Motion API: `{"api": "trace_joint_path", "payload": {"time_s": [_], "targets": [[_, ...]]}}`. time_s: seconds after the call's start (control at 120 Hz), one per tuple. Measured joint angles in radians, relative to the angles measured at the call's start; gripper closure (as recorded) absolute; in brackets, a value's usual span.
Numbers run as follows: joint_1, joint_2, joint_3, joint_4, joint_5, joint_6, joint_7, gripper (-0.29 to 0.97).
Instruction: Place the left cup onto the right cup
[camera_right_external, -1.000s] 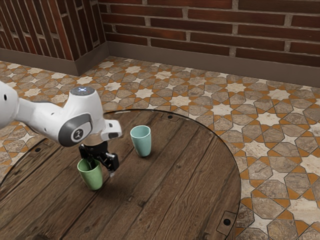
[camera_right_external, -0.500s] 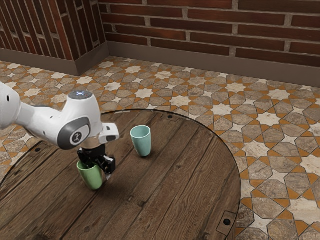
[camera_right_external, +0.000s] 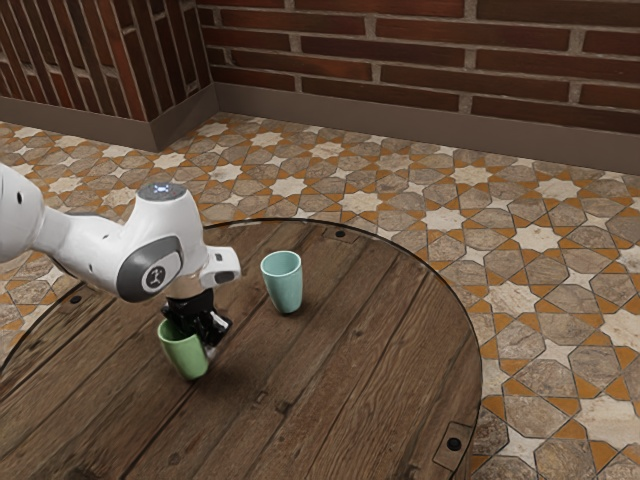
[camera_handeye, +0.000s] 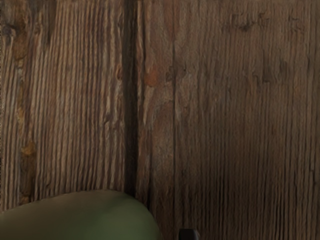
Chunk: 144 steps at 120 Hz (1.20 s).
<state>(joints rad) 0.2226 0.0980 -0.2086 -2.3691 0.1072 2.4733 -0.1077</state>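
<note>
Your black two-finger gripper (camera_right_external: 197, 330) is clenched on the rim of the tilted pale-green ceramic cup (camera_right_external: 183, 353), near the teal ceramic cup (camera_right_external: 282, 281), on the exterior view's left of it. Raise it level until its base clears the teal cup's rim before carrying across.

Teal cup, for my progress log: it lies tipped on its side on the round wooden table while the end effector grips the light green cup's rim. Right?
No. The teal tapered cup stands upright, mouth up, on the round wooden table, as the exterior view shows. The rest holds: the end effector grips the light green tapered cup at its rim.
</note>
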Motion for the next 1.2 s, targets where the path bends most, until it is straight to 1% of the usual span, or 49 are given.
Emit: {"api": "trace_joint_path", "payload": {"time_s": [0.15, 0.242, 0.4, 0.567, 0.7, 0.925, 1.05, 1.2], "targets": [[0.001, -0.014, 0.0, 0.003, 0.001, -0.007, -0.001, 0.75], [0.001, -0.021, -0.002, 0.008, 0.002, -0.021, -0.002, 0.75], [0.002, -0.031, -0.01, 0.061, 0.004, -0.079, -0.009, 0.76], [0.004, -0.042, -0.043, 0.151, 0.01, -0.185, -0.026, 0.77], [0.006, -0.044, -0.087, 0.253, 0.051, -0.301, -0.053, 0.78], [-0.011, -0.04, -0.133, 0.401, 0.081, -0.49, -0.101, 0.78], [-0.005, -0.026, -0.146, 0.462, 0.096, -0.553, -0.121, 0.78], [-0.002, 0.007, -0.149, 0.518, 0.117, -0.592, -0.139, 0.78]]}}
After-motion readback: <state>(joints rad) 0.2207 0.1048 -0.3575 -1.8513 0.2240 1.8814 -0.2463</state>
